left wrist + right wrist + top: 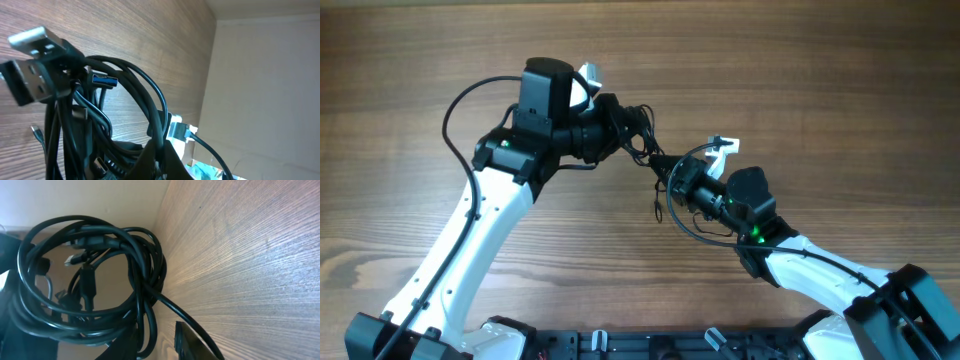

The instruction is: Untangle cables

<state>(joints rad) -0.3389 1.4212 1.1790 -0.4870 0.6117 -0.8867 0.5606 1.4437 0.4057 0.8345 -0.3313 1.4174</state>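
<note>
Holding one tangle of cables (642,132) above the bench (820,80), we grasp it with left fingers (616,112) and close right fingers (672,172) on it.

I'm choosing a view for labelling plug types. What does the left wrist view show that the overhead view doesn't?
Only the left wrist view: plug ends close up, a silver USB plug and a blue-tongued plug.
Only the overhead view: both arms, with the left gripper and right gripper on either side of the tangle.
Both views: the black cables bunched over the wooden table.
</note>
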